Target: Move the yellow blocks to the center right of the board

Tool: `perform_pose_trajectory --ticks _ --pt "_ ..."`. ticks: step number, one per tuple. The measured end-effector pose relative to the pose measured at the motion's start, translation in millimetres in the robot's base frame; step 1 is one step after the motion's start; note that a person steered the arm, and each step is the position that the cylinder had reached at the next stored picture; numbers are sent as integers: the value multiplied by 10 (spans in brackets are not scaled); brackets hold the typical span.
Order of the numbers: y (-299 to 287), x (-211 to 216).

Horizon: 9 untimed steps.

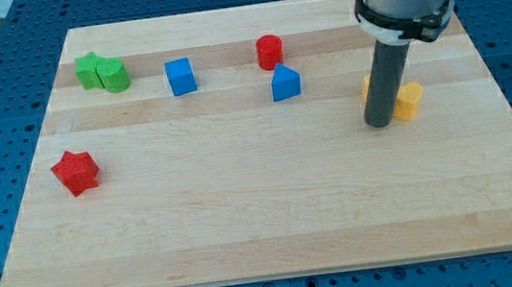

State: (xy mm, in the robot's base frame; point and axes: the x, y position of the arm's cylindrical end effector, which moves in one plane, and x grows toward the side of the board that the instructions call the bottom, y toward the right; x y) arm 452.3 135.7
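Observation:
Two yellow blocks sit at the view's right, about mid-height of the wooden board [245, 212]. One yellow block [410, 101] shows just right of my rod. The other yellow block [366, 85] is mostly hidden behind the rod, only a sliver showing at its left edge. My tip [380, 125] rests on the board directly in front of and between the two, touching or nearly touching them. The right one is a heart; the hidden one's shape cannot be made out.
A red cylinder [270, 51] and a blue block [285, 83] lie left of the rod. A blue cube [181, 77] and two green blocks [101, 72] lie at the top left. A red star [76, 172] lies at the left.

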Motion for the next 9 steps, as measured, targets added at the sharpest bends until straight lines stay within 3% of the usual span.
perform_pose_trajectory --ticks 2,4,5,6,9 --pt "-12 -385" --pt "-634 -387" --pt "-724 -592" --pt "-653 -786" --pt "-38 -765"
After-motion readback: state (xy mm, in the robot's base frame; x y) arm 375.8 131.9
